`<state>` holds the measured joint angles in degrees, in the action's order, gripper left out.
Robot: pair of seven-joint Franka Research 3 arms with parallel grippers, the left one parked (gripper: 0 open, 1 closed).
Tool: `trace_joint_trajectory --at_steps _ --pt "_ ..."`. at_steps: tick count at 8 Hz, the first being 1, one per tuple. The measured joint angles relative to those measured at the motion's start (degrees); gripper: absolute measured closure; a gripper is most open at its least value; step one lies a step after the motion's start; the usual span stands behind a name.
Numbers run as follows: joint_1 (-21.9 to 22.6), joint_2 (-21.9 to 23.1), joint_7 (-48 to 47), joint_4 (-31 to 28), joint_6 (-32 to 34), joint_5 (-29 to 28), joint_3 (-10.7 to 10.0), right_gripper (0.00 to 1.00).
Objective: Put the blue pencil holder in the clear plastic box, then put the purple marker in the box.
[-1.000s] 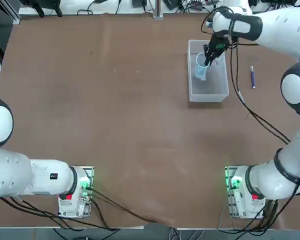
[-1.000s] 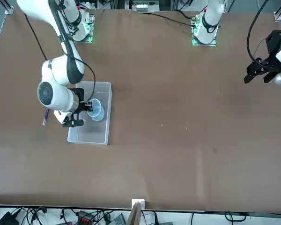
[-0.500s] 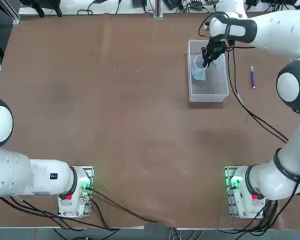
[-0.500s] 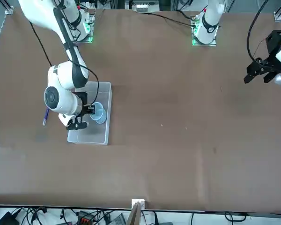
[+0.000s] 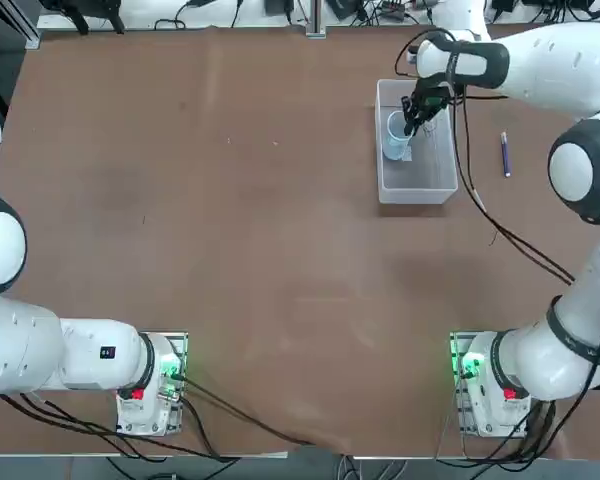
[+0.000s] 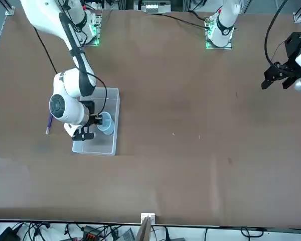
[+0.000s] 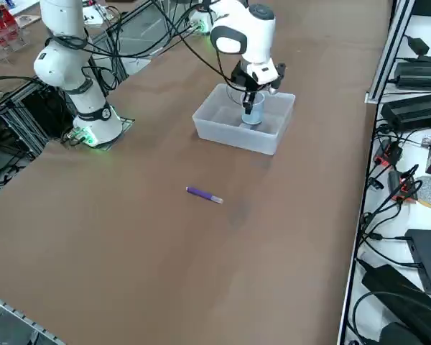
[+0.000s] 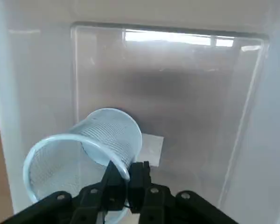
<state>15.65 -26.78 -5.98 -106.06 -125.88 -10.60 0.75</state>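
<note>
The blue pencil holder [image 5: 396, 135] is a pale-blue mesh cup inside the clear plastic box [image 5: 417, 198], near the box's far left part. My right gripper [image 5: 412, 118] is shut on the cup's whitish rim [image 8: 74, 140], one finger inside and one outside. In the wrist view the cup tilts over the box's white label [image 8: 151, 147]. Whether the cup touches the bottom I cannot tell. The purple marker [image 5: 504, 154] lies on the table to the right of the box, apart from it, and also shows in the side view [image 7: 203, 194].
The brown table [image 5: 240, 230] stretches wide to the left of and in front of the box. My right arm's cable [image 5: 470, 190] hangs over the box's right wall toward the table. The table's far edge runs just behind the box.
My right gripper, still shut on the pencil holder, has moved it slightly toward the box's left wall and a little lower inside the box. The marker has not moved.
</note>
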Motion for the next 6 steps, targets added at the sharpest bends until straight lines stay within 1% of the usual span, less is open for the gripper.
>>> trace_joint_trajectory --at_steps 6 --pt "0.2 -0.5 0.0 0.2 -0.7 0.0 0.0 0.93"
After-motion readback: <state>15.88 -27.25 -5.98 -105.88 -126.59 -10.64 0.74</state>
